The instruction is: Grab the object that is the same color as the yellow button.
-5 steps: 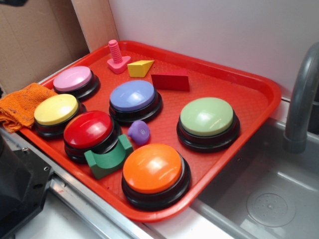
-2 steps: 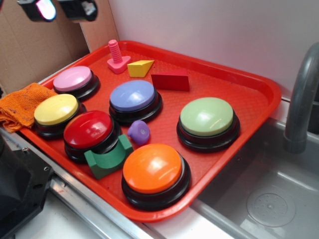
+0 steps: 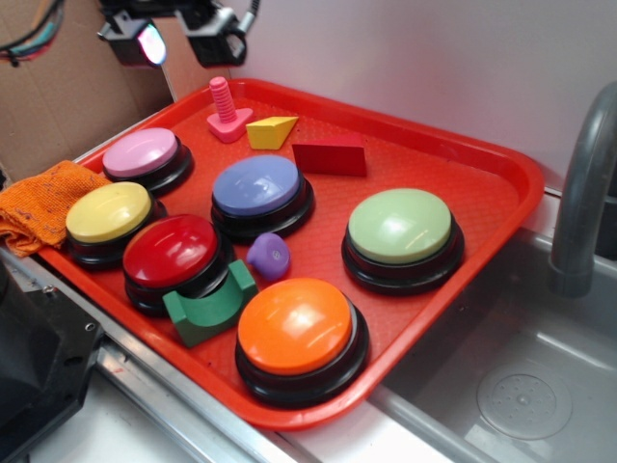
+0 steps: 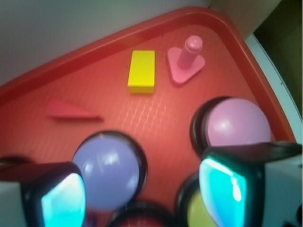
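The object, a small yellow wedge block (image 3: 271,132) (image 4: 142,71), lies at the back of the red tray (image 3: 501,183), between the pink bolt (image 3: 226,110) (image 4: 186,59) and the dark red wedge (image 3: 330,155) (image 4: 71,110). The yellow button (image 3: 108,214) (image 4: 199,213) sits at the tray's left edge. My gripper (image 3: 180,40) (image 4: 142,194) hangs open high above the tray's back left corner, well clear of the yellow block. Nothing lies between its fingers (image 4: 225,187).
On the tray also stand pink (image 3: 142,154), blue (image 3: 257,188), red (image 3: 174,253), green (image 3: 400,229) and orange (image 3: 296,328) buttons, a green arch block (image 3: 207,309) and a small purple piece (image 3: 269,255). An orange cloth (image 3: 39,203) lies left; a sink (image 3: 521,386) and faucet (image 3: 583,193) are right.
The gripper has come into the exterior view at the top left and moved right and down toward the tray's back corner. Nothing on the tray has moved.
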You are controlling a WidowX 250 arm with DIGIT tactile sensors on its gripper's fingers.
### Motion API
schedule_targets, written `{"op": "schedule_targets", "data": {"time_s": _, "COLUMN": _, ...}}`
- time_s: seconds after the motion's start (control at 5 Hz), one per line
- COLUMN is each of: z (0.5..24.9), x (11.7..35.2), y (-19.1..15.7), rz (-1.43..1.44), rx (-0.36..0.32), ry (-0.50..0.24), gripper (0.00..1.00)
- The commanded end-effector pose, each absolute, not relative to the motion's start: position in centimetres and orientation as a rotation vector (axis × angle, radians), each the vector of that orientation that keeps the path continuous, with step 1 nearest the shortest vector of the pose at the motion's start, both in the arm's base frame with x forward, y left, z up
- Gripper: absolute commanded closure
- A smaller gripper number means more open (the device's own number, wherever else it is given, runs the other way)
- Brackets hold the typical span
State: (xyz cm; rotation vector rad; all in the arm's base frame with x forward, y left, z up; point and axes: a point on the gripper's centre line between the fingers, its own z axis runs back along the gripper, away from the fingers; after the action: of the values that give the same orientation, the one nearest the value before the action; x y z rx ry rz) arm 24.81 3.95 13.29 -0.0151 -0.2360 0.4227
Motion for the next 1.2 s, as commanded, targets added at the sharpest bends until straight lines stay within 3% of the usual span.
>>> {"op": "schedule_targets", "data": {"time_s": 0.0, "z": 10.7, "x": 28.4, "y": 5.8, "rz": 0.544, "rx": 0.010, "ry": -0.318, "gripper": 0.00}}
{"op": "schedule_targets", "data": {"time_s": 1.0, "z": 5.4, "x": 31.0, "y": 7.8, "rz": 0.601, "rx": 0.026, "ry": -0.330, "gripper": 0.00}}
